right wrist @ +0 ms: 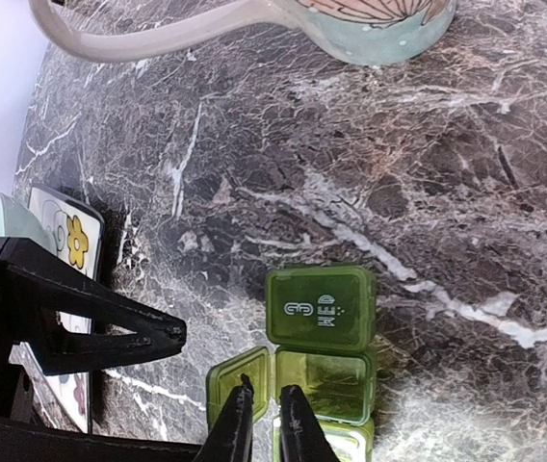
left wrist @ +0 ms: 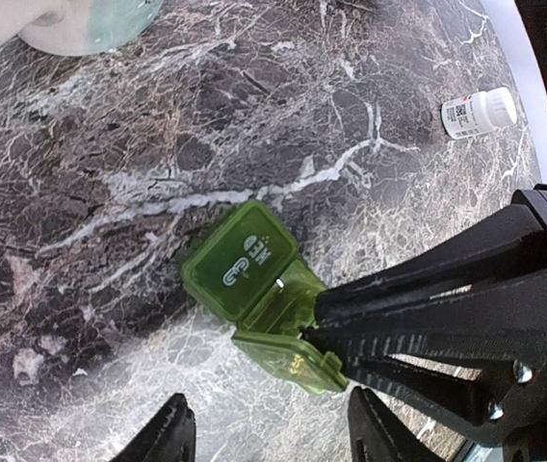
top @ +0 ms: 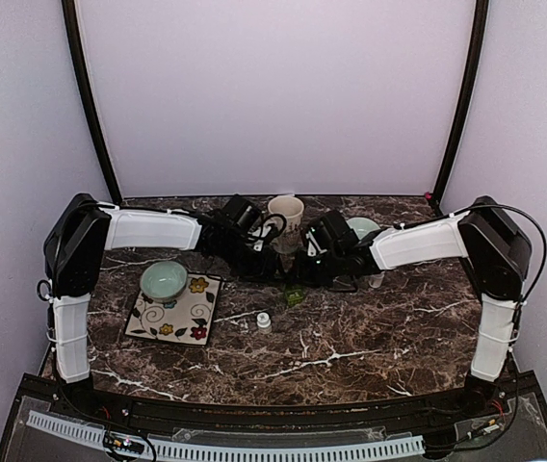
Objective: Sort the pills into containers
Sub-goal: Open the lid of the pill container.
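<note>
Right gripper (right wrist: 266,388) pinching narrow on translucent green plastic pill box (right wrist: 326,385), lids (right wrist: 322,308) lying open, I'm hovering left gripper (left wrist: 270,399) wide.

Lost the nearest compartment of the pill box (right wrist: 320,371) to the frame edge, directly under the right pincer (right wrist: 264,404). Could not tell whether those tips pinched a lid. Could not name the teal crockery (right wrist: 379,29) far beyond the pincer, cropped at the top.
</note>
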{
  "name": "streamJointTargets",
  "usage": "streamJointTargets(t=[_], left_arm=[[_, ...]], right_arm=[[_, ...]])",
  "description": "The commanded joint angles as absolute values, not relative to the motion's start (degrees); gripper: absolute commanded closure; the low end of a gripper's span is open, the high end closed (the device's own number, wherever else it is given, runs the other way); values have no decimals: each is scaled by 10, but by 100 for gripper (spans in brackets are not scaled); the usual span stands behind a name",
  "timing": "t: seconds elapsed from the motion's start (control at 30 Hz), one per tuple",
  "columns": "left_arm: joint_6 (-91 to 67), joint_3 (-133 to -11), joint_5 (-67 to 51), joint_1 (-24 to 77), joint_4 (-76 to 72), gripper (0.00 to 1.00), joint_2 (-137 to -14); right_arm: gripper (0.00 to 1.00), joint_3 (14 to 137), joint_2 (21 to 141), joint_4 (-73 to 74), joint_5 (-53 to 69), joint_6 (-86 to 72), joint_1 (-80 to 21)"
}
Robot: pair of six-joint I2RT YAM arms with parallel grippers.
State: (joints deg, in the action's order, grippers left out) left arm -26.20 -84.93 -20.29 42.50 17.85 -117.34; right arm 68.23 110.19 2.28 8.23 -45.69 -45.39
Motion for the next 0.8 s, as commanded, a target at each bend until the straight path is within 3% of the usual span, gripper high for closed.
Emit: streamJointTargets(t=[0.0,0.77], left_arm=[[-271,-838,-200,428,178,44,-1172],[-291,-806,-178,427,152,40,-1132]], right_arm=[[91,678,1118,-4,98,-452,-461],[95,689,1136,9,98,-440,-475]])
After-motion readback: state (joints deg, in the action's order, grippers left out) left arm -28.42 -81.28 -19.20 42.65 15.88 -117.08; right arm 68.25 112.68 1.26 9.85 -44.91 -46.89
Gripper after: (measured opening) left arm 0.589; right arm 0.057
